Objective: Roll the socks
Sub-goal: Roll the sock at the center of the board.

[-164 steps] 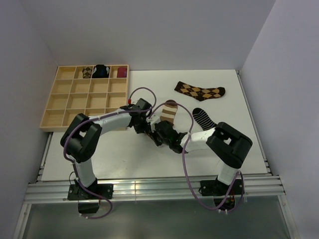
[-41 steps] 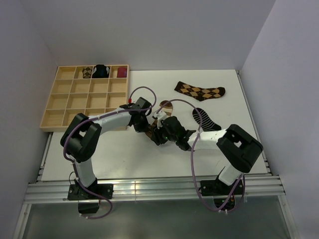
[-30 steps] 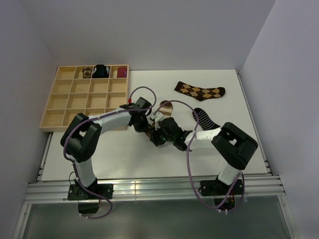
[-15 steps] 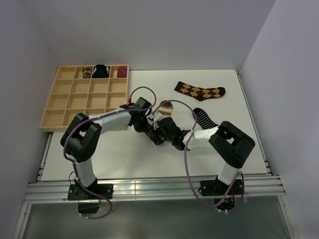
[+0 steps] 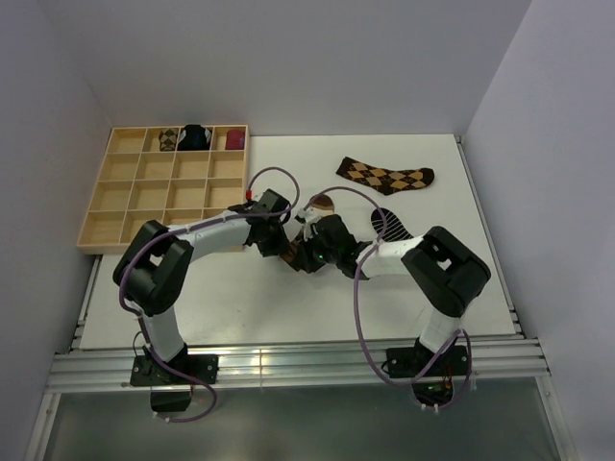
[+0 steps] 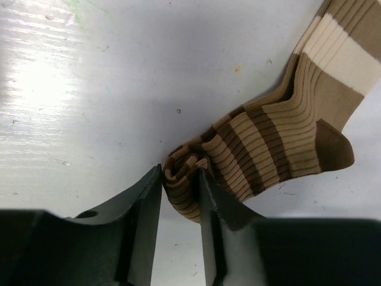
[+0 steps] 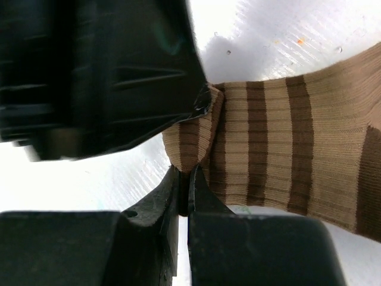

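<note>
top external view, left to right: the tray [image 5: 106, 206] holds three finished bundles. at table centre the left gripper [image 6: 180, 196], jaws partly apart, straddles the small rolled start of the striped sock [image 6: 280, 140]; the right gripper [image 7: 183, 190] pinches its edge shut. argyle sock [image 5: 386, 176] and black sock [image 5: 392, 227] lie flat, unrolled.

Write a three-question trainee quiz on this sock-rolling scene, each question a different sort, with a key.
1. True or false: the right claw is shut on the striped sock.
2. Which sock lies farthest from the arms? A) argyle sock B) black sock C) striped sock
3. Fill in: the left claw has the sock's rolled end ____ its fingers.

Key: 1 true; 2 A; 3 between.
</note>
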`<state>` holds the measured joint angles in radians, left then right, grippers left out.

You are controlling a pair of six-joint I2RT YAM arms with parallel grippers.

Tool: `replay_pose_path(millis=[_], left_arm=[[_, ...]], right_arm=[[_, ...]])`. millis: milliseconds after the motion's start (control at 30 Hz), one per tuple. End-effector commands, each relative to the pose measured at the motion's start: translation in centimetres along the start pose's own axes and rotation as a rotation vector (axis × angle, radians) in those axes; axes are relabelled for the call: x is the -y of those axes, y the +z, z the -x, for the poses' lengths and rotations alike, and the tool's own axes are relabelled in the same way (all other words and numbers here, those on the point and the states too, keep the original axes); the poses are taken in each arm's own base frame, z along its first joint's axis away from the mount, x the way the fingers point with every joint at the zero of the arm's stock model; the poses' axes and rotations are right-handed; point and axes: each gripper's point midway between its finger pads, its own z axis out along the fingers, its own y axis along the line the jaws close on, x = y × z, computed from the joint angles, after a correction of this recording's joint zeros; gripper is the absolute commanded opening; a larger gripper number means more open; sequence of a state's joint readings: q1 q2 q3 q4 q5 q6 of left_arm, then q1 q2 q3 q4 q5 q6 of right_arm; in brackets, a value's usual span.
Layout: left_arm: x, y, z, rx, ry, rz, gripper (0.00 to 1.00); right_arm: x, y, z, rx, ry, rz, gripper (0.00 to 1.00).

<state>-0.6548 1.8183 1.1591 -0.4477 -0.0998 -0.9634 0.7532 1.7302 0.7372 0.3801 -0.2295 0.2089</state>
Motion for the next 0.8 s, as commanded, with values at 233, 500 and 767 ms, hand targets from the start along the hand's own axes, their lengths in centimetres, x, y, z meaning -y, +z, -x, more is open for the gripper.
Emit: replay_pose_path(millis=[233,500,767], left_arm=[[1.6,-4.2,3.7,0.192,-0.107,-0.132,0.66],[2.0,-5.2,3.7,0.228,-0.138,-0.216,0.69],[2.6,-3.5,2.3,0.165,-0.14,-0.249,0.66]], right_arm=[[1.8,-0.7,-0.6,-0.085,0.353,0.238,0.0],[2.5,-1.0,-0.9,-0.114,0.647,0.4,0.0],[3.9,-0.2,-1.7,-0.161,0.718,0.352,0.0]])
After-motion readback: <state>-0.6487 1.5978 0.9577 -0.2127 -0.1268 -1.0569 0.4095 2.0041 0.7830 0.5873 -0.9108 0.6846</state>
